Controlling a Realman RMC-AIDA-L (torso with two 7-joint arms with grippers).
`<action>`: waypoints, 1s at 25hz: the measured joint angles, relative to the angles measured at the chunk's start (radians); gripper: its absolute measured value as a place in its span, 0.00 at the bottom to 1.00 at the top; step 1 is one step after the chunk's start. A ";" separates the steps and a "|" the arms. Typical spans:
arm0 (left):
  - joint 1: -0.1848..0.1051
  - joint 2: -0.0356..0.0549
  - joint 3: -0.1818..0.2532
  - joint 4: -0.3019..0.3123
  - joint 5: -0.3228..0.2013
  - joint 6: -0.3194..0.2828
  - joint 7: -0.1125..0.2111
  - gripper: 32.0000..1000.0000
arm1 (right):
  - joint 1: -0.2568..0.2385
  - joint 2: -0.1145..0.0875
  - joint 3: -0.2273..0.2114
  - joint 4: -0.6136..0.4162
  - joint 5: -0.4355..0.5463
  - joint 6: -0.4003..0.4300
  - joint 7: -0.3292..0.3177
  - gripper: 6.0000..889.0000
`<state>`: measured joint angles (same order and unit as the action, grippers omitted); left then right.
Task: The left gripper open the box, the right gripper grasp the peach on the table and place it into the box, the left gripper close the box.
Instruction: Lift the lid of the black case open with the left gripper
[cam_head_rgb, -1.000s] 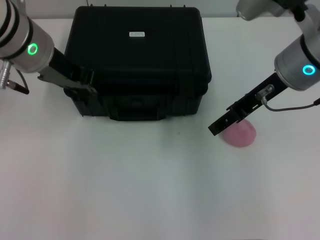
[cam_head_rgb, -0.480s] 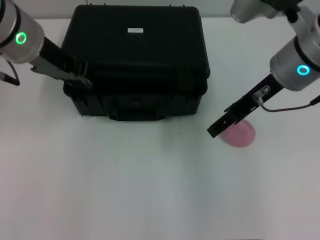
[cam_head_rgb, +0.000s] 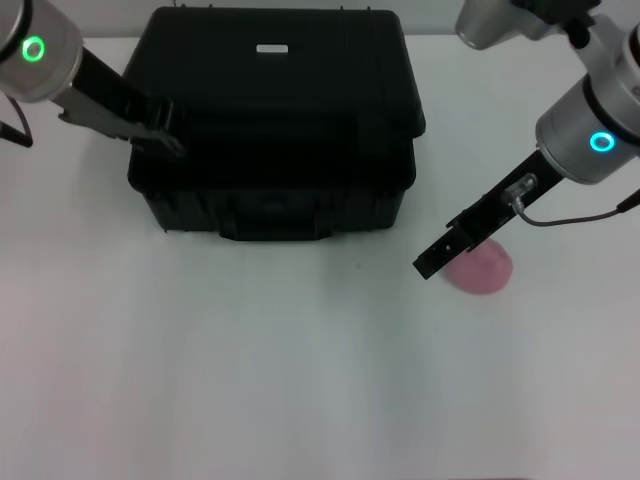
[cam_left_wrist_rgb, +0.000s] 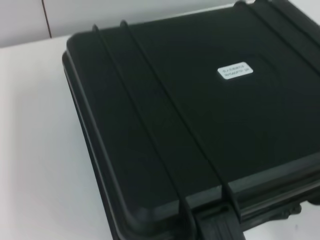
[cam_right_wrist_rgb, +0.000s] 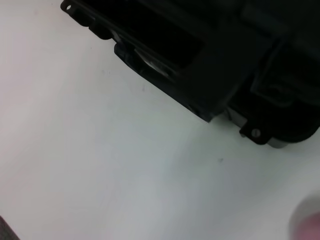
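The peach (cam_head_rgb: 481, 267) is seen lying on the table (cam_head_rgb: 300, 380) near its right edge, not yet placed in the box (cam_head_rgb: 275, 120), whose lid looks barely lifted by the left gripper (cam_head_rgb: 165, 125), while the right gripper (cam_head_rgb: 432, 262) hovers beside the fruit; the finger state of both cannot be told.

Lab-like setup: bare white table (cam_head_rgb: 250, 380)

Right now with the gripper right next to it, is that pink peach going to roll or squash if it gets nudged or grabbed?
The peach looks round and sits loose on the flat white table, so a sideways nudge from the right gripper would probably roll it. Its matte skin suggests decent grip. It may be soft, so a gentle squeeze seems wise.
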<state>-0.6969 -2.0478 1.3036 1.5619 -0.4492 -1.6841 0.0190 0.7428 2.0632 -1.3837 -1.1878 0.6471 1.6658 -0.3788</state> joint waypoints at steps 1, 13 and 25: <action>-0.002 0.0001 -0.006 0.006 0.000 -0.002 0.002 0.34 | 0.000 0.000 0.000 0.003 0.000 0.000 0.000 0.96; -0.031 0.0015 -0.073 0.036 0.000 -0.021 0.034 0.34 | 0.004 0.000 0.000 0.016 0.000 -0.002 0.000 0.96; -0.071 0.0035 -0.134 0.048 0.012 -0.028 0.060 0.34 | 0.006 0.000 0.000 0.029 0.000 -0.003 -0.004 0.96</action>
<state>-0.7679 -2.0444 1.1693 1.6095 -0.4374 -1.7120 0.0790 0.7492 2.0632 -1.3837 -1.1592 0.6474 1.6627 -0.3830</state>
